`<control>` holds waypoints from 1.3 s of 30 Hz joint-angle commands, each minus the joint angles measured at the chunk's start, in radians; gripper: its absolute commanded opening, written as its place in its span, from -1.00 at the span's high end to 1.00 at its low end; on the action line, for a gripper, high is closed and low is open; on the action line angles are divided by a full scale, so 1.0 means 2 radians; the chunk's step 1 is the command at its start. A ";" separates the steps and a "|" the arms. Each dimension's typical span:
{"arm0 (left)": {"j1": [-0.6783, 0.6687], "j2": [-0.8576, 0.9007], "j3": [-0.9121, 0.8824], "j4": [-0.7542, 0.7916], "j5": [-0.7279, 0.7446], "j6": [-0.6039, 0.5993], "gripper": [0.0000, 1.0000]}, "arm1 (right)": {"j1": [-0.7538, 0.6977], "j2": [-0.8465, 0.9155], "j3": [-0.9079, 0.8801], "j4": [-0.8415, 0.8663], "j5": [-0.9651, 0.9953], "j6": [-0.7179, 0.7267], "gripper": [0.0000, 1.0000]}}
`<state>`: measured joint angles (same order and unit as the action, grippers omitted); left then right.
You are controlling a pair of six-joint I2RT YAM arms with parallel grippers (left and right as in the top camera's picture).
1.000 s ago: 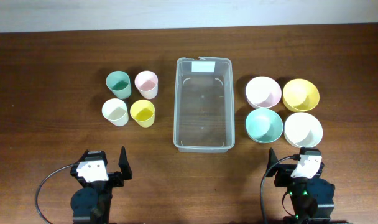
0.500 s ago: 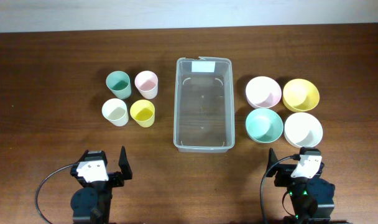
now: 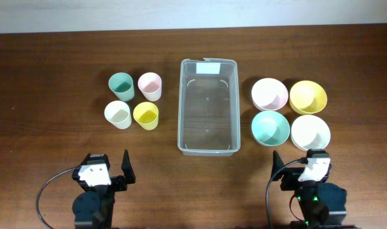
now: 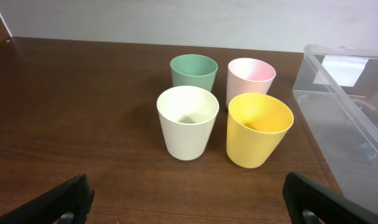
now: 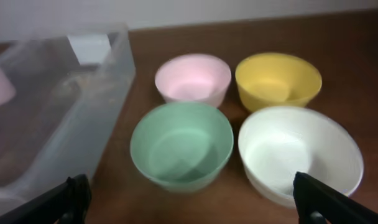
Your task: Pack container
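**Clear bin empty, packing not begun**

Clear glossy plastic container (image 3: 208, 114) sits mid-counter (image 3: 53, 95): rectangular, rounded corners, white label at far end, nothing inside. Four smooth tapered pastel cups (image 4: 188, 121) stand to its left, four shallow round bowls (image 5: 181, 144) to its right. All eight look yet to go in. Left fingers (image 4: 68, 198) and right fingers (image 5: 64, 199) gape wide, holding nothing.
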<state>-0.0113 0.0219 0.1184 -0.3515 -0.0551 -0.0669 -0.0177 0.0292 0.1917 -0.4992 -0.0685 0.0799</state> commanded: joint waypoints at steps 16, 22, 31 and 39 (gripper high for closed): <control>-0.002 -0.005 -0.005 -0.001 0.007 0.008 -0.99 | -0.106 0.535 0.508 -0.203 -0.051 0.072 -0.98; -0.002 -0.005 -0.005 0.000 0.007 0.008 -0.99 | -0.219 0.694 0.551 -0.251 -0.118 0.068 -0.98; -0.002 -0.005 -0.005 0.000 0.007 0.008 -0.99 | -0.294 0.843 0.551 -0.267 -0.117 0.067 -0.95; -0.002 -0.005 -0.005 -0.001 0.007 0.008 -0.99 | -0.291 0.907 0.507 -0.232 -0.123 0.069 -0.45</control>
<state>-0.0113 0.0204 0.1139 -0.3542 -0.0551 -0.0669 -0.6064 1.8214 1.2530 -0.9916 -0.2905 0.2119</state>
